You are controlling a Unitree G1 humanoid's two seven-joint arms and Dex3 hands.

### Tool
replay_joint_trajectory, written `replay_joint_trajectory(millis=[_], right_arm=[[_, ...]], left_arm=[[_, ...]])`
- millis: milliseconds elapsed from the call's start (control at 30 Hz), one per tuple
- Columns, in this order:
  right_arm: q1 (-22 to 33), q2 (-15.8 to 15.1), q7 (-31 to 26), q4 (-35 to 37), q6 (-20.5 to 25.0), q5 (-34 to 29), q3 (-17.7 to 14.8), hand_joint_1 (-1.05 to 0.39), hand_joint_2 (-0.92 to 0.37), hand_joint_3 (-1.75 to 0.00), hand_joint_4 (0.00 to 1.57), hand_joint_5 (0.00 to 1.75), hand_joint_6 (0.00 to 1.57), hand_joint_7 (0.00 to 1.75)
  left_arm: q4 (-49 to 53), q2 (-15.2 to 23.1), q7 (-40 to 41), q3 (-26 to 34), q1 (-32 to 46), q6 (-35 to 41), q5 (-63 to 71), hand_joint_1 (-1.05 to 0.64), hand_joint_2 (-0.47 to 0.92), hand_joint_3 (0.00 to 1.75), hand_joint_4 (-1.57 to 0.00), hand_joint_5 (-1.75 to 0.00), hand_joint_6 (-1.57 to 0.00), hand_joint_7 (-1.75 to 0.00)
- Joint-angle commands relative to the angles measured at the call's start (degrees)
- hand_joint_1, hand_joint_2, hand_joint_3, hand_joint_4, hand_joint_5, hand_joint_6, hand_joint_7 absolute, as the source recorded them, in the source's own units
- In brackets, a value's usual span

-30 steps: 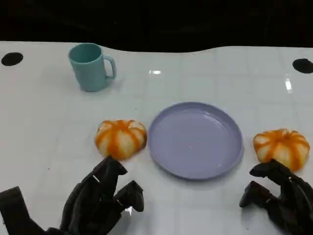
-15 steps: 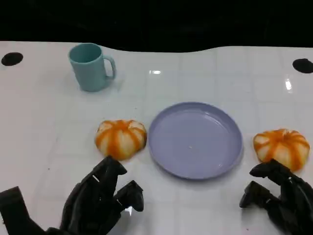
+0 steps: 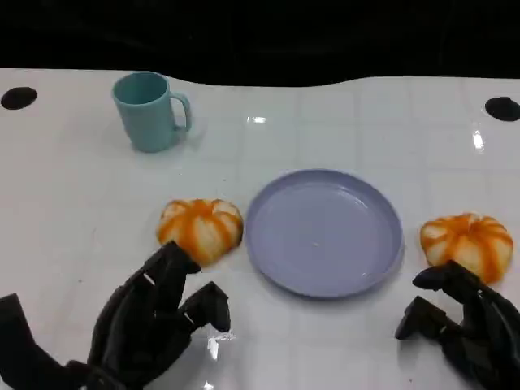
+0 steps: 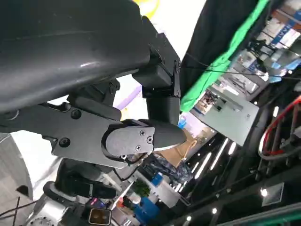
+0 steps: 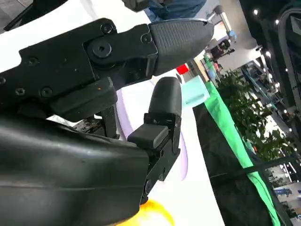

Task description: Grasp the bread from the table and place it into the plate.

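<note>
bread (image 3: 200, 230) round, no clear long axis | touching plate (image 3: 324, 231) seemingly | left hand (image 3: 150, 321) near

The left hand (image 3: 154, 325) is matte black, built of blocky angular segments, with a pale glint on one edge. The right hand (image 3: 463, 325) shows the same black, faceted build. Close up, the left hand (image 4: 117, 117) has a smooth glossy rounded shell at 10 o'clock, flat plates with small round screws and rounded fingertip pads. The right hand (image 5: 117, 94) repeats this: screws, plates, textured dark-grey fingers (image 5: 178, 37).
</note>
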Motion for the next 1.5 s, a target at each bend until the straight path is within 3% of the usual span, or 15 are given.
replay_joint_trajectory(millis=[33,100,133,233,333,467,633,800,833,900,967,1233,1500], right_arm=[[0.16,0.09,-1.32,0.09,-0.14,-0.69,0.37,-0.51,-0.92,-0.24,0.68,1.48,0.59,1.16],[0.09,0.0,-1.55,0.01,-0.11,-0.93,0.55,-0.52,-0.92,-0.24,0.67,1.49,0.59,1.17],[0.07,-0.06,-1.8,-0.09,0.11,-1.04,0.63,-0.52,-0.92,-0.24,0.67,1.49,0.59,1.17],[-0.17,-0.06,-1.67,0.37,0.07,-0.76,0.42,-0.52,-0.92,-0.22,0.67,1.5,0.6,1.18],[-0.36,-0.03,-1.93,0.61,0.11,-0.65,0.22,-0.51,-0.92,-0.23,0.67,1.5,0.61,1.17],[-0.23,0.21,-2.26,0.36,0.02,-0.56,0.14,-0.51,-0.92,-0.2,0.68,1.48,0.63,1.15],[-0.31,0.12,-1.41,0.35,0.85,0.02,-0.02,-0.51,-0.92,-0.21,0.67,1.47,0.63,1.13],[-0.3,0.16,-1.35,0.27,1.01,-0.07,-0.15,-0.51,-0.92,-0.21,0.67,1.47,0.63,1.13],[-0.05,0.14,-1.84,-0.18,0.68,-0.62,0.09,-0.51,-0.92,-0.21,0.67,1.47,0.63,1.13],[0.26,0.15,-2.45,-0.75,0.26,-1.26,0.4,-0.52,-0.92,-0.21,0.68,1.48,0.63,1.13],[0.32,0.21,-2.61,-0.93,0.19,-1.35,0.46,-0.52,-0.92,-0.22,0.68,1.48,0.63,1.14],[0.49,0.41,-2.21,-0.84,-0.35,-1.35,0.29,-0.51,-0.92,-0.23,0.68,1.5,0.62,1.16],[1.0,0.4,-2.05,-1.66,0.05,-1.15,0.24,-0.51,-0.92,-0.21,0.67,1.49,0.62,1.16]], left_arm=[[0.94,4.13,-2.0,-1.18,-3.6,-12.01,8.28,-0.59,0.92,0.36,-0.54,-1.61,-0.51,-1.24],[1.23,4.47,-0.04,-1.73,-4.09,-16.15,12.01,-0.59,0.92,0.32,-0.56,-1.39,-0.61,-0.94],[1.47,4.92,0.48,-2.12,-4.46,-18.42,13.94,-0.59,0.92,0.32,-0.57,-1.35,-0.64,-0.88],[4.57,7.9,1.01,-3.48,-7.04,-29.81,22.02,-0.54,0.92,0.27,-0.46,-1.13,-0.63,-0.49],[6.0,10.6,5.32,-4.47,-8.88,-36.03,30.31,-0.54,0.92,0.19,-0.43,-0.91,-0.65,-0.22],[6.32,13.55,11.65,-5.78,-10.61,-40.4,39.7,-0.51,0.92,0.07,-0.36,-0.68,-0.6,-0.07],[7.81,18.53,22.6,-7.92,-13.26,-47.35,54.91,-0.53,0.91,0.02,-0.33,-0.54,-0.54,0.0],[9.1,19.71,25.86,-9.52,-13.67,-48.37,55.82,-0.53,0.92,0.01,-0.33,-0.51,-0.53,0.0],[7.0,22.73,26.3,-10.86,-14.66,-45.71,62.81,-0.53,0.92,0.01,-0.34,-0.5,-0.53,0.0],[3.5,27.39,25.02,-13.43,-16.42,-40.34,73.5,-0.58,0.92,0.02,-0.09,-0.33,-0.32,-0.01],[1.51,29.42,23.0,-15.28,-17.26,-36.44,77.9,-0.58,0.91,0.01,-0.02,-0.17,-0.2,-0.01],[2.62,30.63,20.32,-21.75,-21.42,-27.83,81.23,-0.57,0.8,0.0,-0.02,-0.06,-0.15,-0.01],[10.2,28.18,19.57,-27.7,-27.85,-21.9,82.07,-0.54,0.81,0.01,0.0,-0.03,-0.1,0.0]])
